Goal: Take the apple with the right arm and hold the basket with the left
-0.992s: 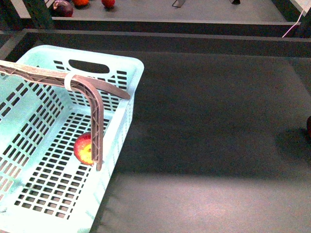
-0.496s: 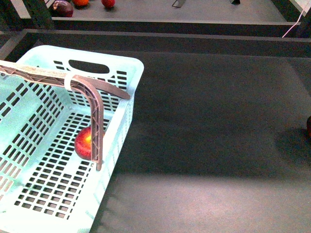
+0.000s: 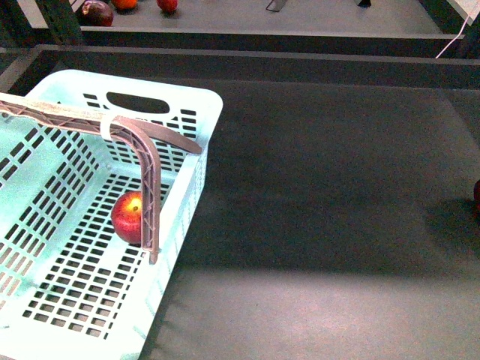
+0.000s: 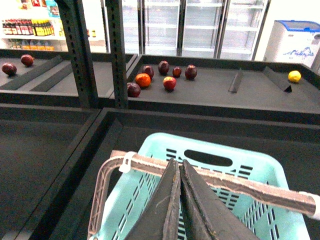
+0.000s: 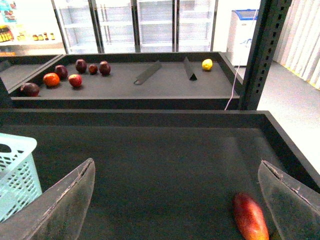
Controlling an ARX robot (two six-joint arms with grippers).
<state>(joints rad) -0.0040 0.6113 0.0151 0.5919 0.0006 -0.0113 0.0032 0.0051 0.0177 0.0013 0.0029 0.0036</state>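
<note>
- Right claw [image 5: 175, 200]: jaws spread wide, nothing between them, above the dark worktop [image 3: 322, 187].
- Left claw [image 4: 180, 200]: jaws pressed together at the basket handle [image 4: 220, 179]; whether the handle is actually pinched cannot be told.
- Key relation: the apple [image 3: 129, 217] lies inside the basket [image 3: 150, 82], on the left arm's side and well apart from the right claw. It is round, with no long axis to align to.
- A reddish fruit [image 5: 250, 217] lies on the worktop, near the right claw.
- Basket contents: the apple only, resting on the slotted floor, partly hidden behind the handle.
- Judgement: the apple appears already deposited.
</note>
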